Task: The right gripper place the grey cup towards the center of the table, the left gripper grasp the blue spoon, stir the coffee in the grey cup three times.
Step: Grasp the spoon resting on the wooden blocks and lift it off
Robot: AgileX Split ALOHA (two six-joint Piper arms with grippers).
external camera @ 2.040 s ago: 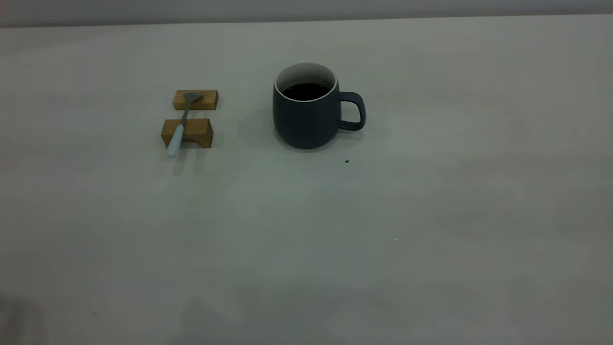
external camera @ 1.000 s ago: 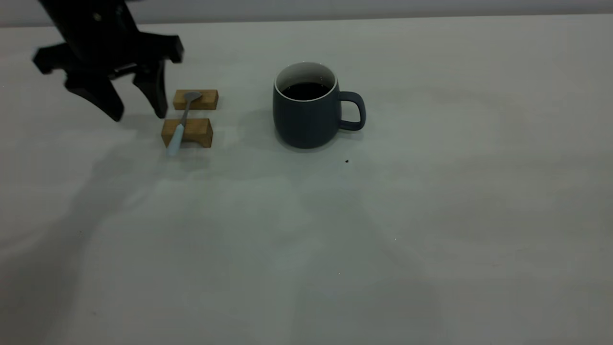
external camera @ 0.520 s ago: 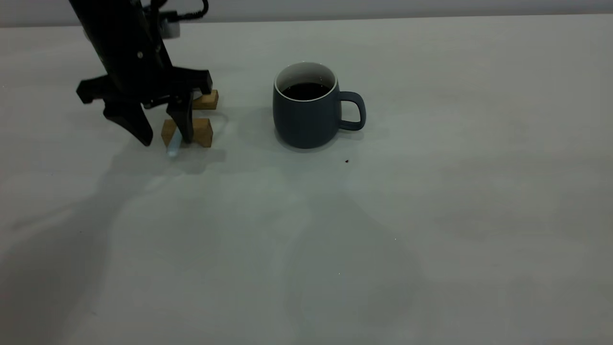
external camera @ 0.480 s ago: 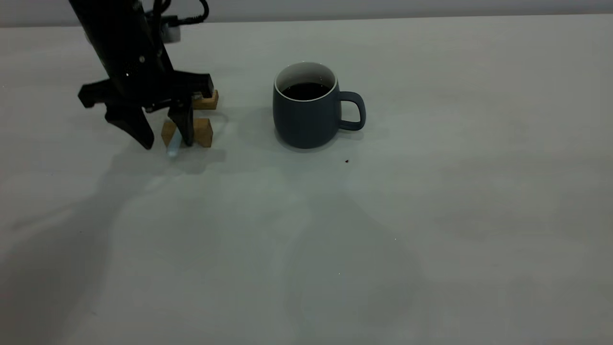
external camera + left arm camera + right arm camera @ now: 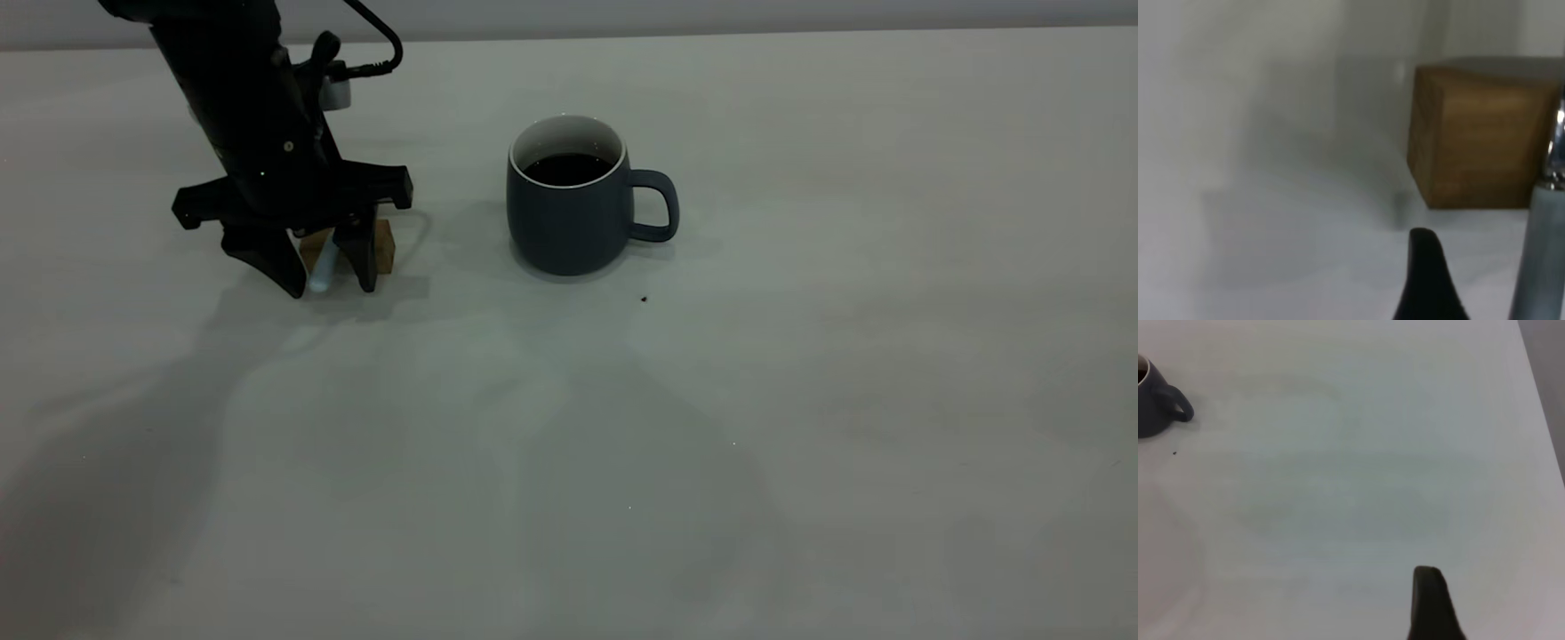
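I hold the left gripper [image 5: 325, 271] open astride the blue spoon [image 5: 321, 272], which seems propped on a wooden block [image 5: 382, 249] so my fingers fit beneath.

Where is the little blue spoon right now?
In the exterior view the blue spoon is at the table's left, leaning on a wooden block, between the open fingers of the left gripper, left of the grey cup.
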